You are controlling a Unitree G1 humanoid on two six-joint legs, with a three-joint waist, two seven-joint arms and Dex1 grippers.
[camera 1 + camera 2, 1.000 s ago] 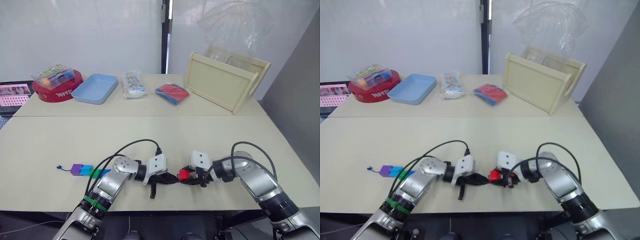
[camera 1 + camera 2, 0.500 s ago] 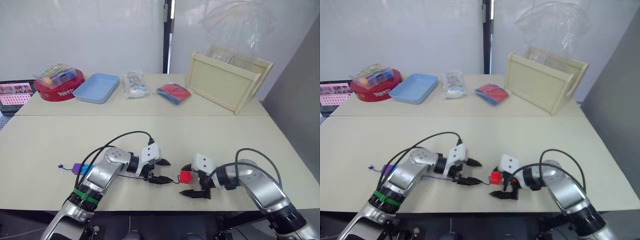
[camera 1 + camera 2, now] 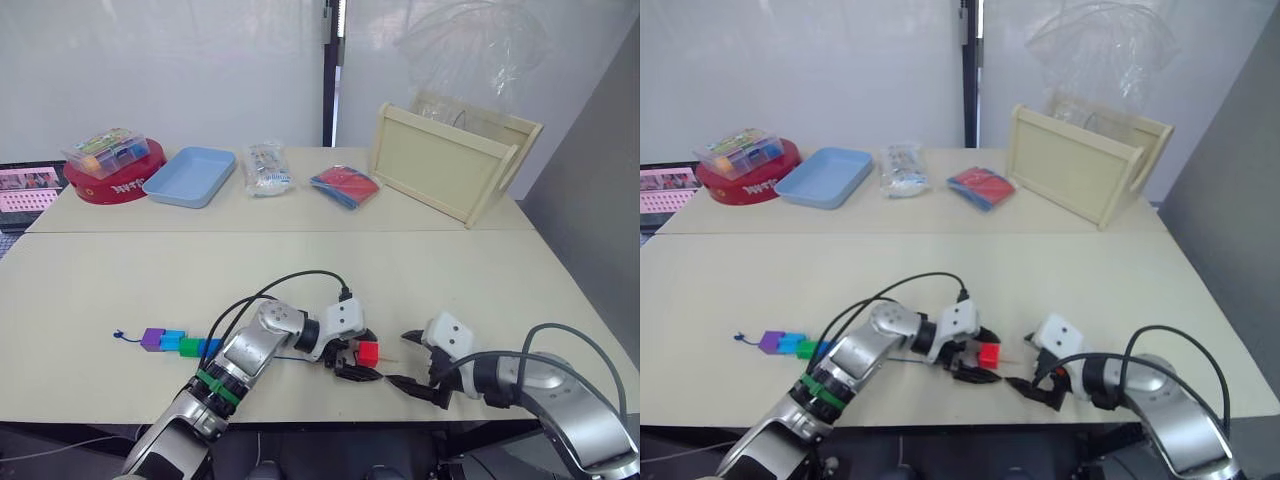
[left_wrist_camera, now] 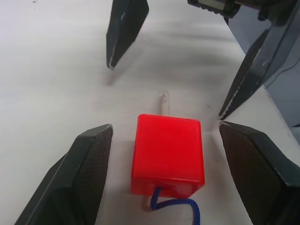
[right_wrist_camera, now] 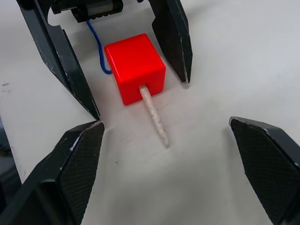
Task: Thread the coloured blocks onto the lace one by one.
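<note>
Red cube (image 4: 168,153) lying on surface, tip (image 5: 153,115) poking through | left claw (image 3: 352,358) gaping around it, ready to slide it | right claw (image 3: 412,362) gaping at 3 o'clock, facing the tip to pull it.

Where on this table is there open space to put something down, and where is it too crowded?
The wide middle strip is bare, between the blue tray, snack packet and wooden crate at the back and the grippers in front. It is crowded around the red cube, where the left gripper and right gripper both stand open, and along the bead row.
</note>
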